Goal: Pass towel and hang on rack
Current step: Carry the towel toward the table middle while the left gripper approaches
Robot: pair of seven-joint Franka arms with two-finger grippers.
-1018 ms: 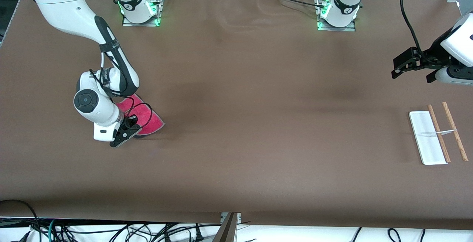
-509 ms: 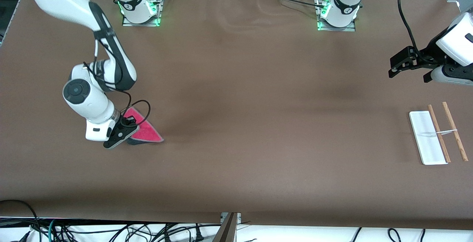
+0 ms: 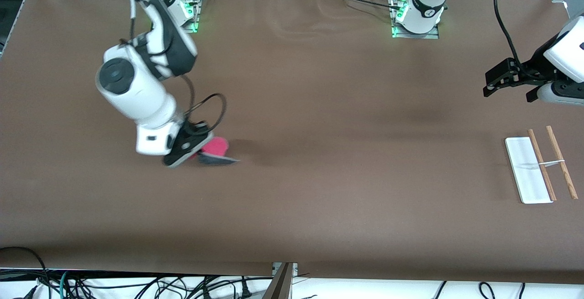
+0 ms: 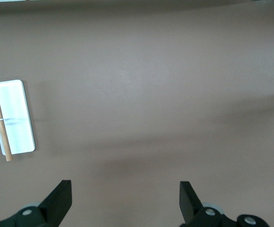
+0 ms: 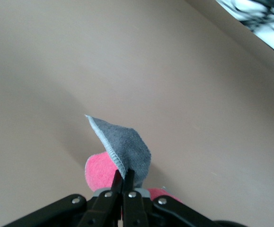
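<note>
Early stage: the right gripper (image 3: 189, 150) is clamped shut on an edge of the towel (image 3: 214, 149) and has it lifted off the table (image 3: 319, 198), hanging pink and grey over the right arm's end, toward the middle. The handover isn't done yet; the left gripper (image 3: 497, 81) waits in the air with fingers spread wide and empty, over the left arm's end near the table edge. The rack (image 3: 529, 171) stands bare by that same edge, so passing and hanging both remain.

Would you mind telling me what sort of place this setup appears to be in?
Probably a robotics lab: two arms bolted to a brown-covered table, loose cables along its edge, and only a towel and rack as props.
</note>
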